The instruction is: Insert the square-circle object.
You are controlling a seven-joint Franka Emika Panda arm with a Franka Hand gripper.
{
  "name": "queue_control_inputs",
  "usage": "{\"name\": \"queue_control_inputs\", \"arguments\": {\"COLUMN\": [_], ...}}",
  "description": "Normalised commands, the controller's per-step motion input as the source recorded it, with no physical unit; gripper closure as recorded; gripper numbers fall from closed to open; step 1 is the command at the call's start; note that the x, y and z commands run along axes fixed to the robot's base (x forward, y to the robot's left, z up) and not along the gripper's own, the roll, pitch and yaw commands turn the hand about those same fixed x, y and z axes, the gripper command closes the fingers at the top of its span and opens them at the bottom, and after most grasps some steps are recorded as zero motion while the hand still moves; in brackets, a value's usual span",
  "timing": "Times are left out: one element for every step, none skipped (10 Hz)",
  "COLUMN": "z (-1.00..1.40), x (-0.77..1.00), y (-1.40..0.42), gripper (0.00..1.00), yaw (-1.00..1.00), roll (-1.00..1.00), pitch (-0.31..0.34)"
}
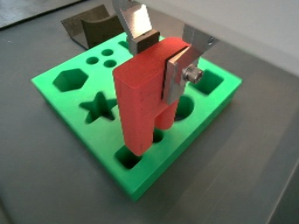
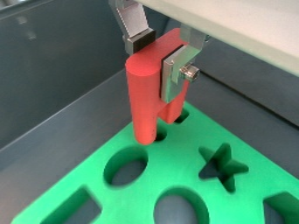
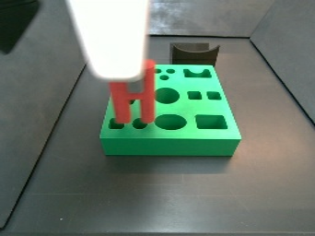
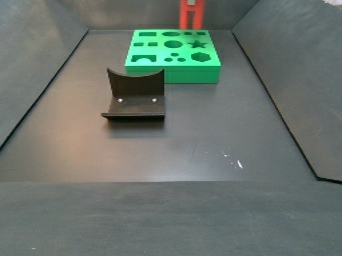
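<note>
The square-circle object is a red two-legged piece (image 1: 140, 96), one leg round and one square. It is held upright with its lower ends above holes at a corner of the green board (image 1: 140, 179). My gripper (image 1: 160, 61) is shut on its upper part, one silver finger on each side, as both wrist views (image 2: 158, 59) show. The piece (image 2: 146, 96) hangs over the board (image 2: 170, 171) near its edge. In a side view the red legs (image 3: 132, 101) hang above the board (image 3: 167, 140) under my blurred white gripper body (image 3: 110, 37). The piece (image 4: 191, 14) also shows at the far end.
The dark fixture (image 4: 134, 100), an L-shaped bracket with a round scoop in its top edge, stands on the grey floor apart from the green board (image 4: 174, 75). It also shows behind the board (image 3: 193, 51) and in a wrist view (image 1: 93, 26). Dark walls enclose the floor.
</note>
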Motion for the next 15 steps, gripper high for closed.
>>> {"name": "queue_control_inputs", "arguments": {"z": [-0.07,-0.12,-0.19,-0.23,-0.28,-0.33,-0.41,-0.53,-0.51,-0.32,-0.3,-0.36,-0.42,-0.54,-0.57], "x": [-0.08,0.0,0.07,0.13,0.07,0.04,0.03,0.0,-0.2,-0.19,0.0,0.0,0.0,0.0,0.0], "y": [0.02,0.02,0.0,0.0,0.0,0.0,0.0,-0.05,0.0,0.0,0.0,0.0,0.0,0.0,-0.03], "gripper": [1.0,1.0,1.0,1.0,1.0,1.0,1.0,1.0,1.0,1.0,1.0,1.0,1.0,1.0,1.0], "yaw": [0.0,0.06,0.06,0.04,0.0,0.01,0.0,0.0,-0.11,-0.08,0.0,0.0,0.0,0.0,0.0], "roll": [0.01,0.1,0.02,0.0,0.0,0.0,0.0,0.0,0.08,0.0,0.0,0.02,0.06,0.0,0.02], "pitch": [-0.017,0.0,0.0,-0.004,-0.031,-0.057,-0.079,-0.119,-0.091,-0.069,-0.064,-0.073,-0.071,-0.159,-0.18]}}
